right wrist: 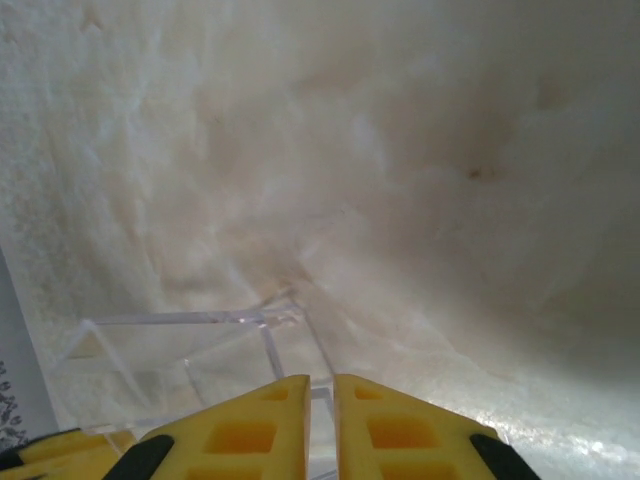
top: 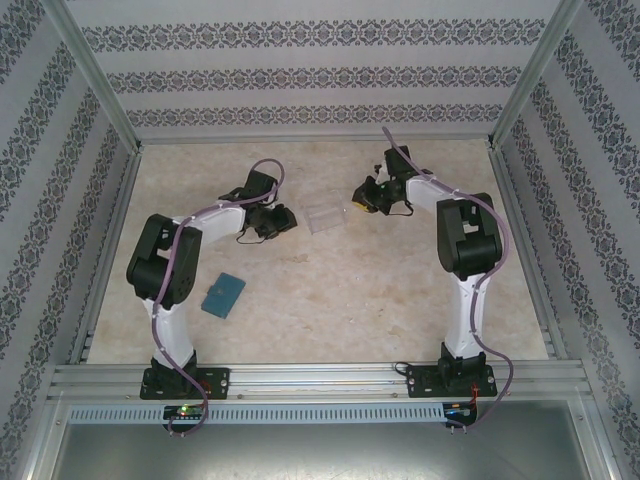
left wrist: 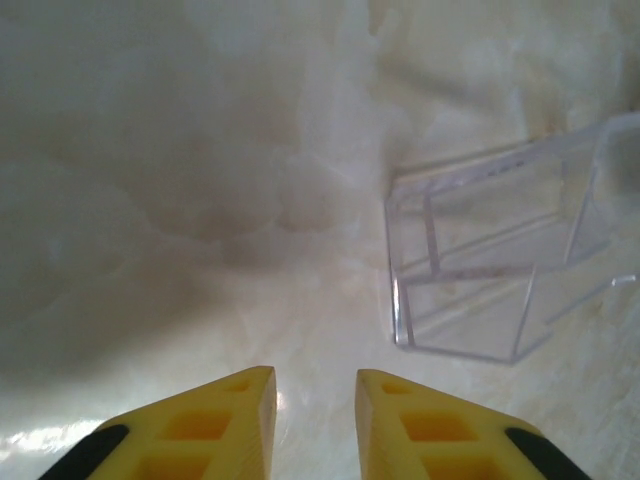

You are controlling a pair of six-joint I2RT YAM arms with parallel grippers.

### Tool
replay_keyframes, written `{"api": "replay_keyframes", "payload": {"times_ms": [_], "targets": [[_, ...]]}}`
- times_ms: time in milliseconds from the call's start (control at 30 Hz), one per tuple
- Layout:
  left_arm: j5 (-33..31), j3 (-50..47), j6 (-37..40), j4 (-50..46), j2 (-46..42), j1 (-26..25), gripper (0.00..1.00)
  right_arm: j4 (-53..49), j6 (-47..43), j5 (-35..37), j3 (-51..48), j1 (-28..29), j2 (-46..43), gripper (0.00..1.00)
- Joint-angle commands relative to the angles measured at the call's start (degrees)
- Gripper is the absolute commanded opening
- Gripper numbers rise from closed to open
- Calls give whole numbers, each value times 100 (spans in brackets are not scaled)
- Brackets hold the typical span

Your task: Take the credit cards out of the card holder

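The teal card holder (top: 223, 294) lies closed on the table beside the left arm's elbow. The credit cards are hidden. My left gripper (top: 283, 222) hovers far from the holder, just left of a clear plastic tray (top: 322, 219). Its yellow fingers (left wrist: 240, 415) stand apart with bare table between them, so the left gripper (left wrist: 315, 385) is open and empty. My right gripper (top: 362, 200) is at the tray's right end. In the right wrist view the right gripper (right wrist: 321, 385) has its jaws drawn to a thin slit over the tray's corner (right wrist: 270, 325).
The clear tray (left wrist: 500, 270) sits in the middle back of the table between both grippers. Patterned walls and metal posts (top: 95, 85) close in the left, right and back sides. A metal rail (top: 320, 380) runs along the near edge.
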Motion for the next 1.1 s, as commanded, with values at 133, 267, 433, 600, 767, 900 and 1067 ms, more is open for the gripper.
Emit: {"api": "replay_keyframes", "payload": {"times_ms": [133, 267, 433, 600, 767, 900, 1067], "targets": [[40, 638, 21, -223, 478, -28, 23, 341, -69, -454, -223, 193, 166, 14], [140, 891, 121, -391, 713, -34, 23, 479, 23, -578, -367, 358, 101, 14], [160, 1152, 348, -726, 870, -27, 23, 544, 151, -450, -663, 594, -77, 16], [229, 1225, 543, -964, 862, -25, 22, 794, 371, -279, -1094, 763, -299, 17], [327, 1222, 635, -1092, 854, -30, 21, 836, 435, 24, -1376, 860, -530, 18], [250, 1145, 706, -1097, 749, -29, 21, 709, 353, 377, -1395, 856, -608, 19], [-111, 1162, 893, -1364, 460, 1, 22, 412, 154, 687, -1351, 733, -809, 21]]}}
